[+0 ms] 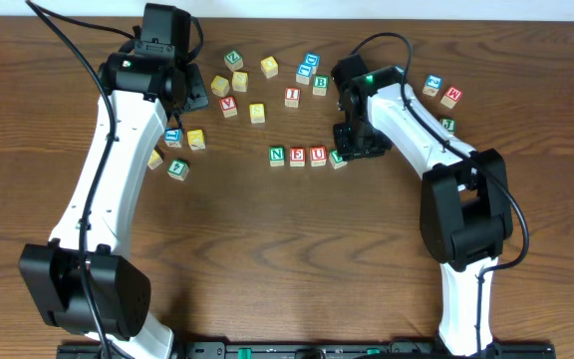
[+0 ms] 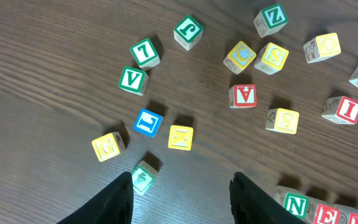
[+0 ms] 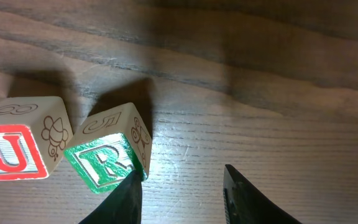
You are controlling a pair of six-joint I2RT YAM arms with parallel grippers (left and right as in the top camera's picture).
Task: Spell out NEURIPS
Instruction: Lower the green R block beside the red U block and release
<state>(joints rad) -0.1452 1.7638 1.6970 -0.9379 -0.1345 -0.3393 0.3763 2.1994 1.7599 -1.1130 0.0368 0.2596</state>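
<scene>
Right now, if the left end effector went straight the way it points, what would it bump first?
Most likely the bare table: the left end effector is open with only wood between its fingers. A small green block lies by one fingertip and might get clipped; depth is unclear.

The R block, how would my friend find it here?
On the wooden table, find the short row of letter blocks. The R block is its right end, beside the red U. Unlike its straight neighbours, its green face sits twisted.

Robotics lab: twin arms (image 1: pixel 118 150), wooden table (image 1: pixel 287 249).
</scene>
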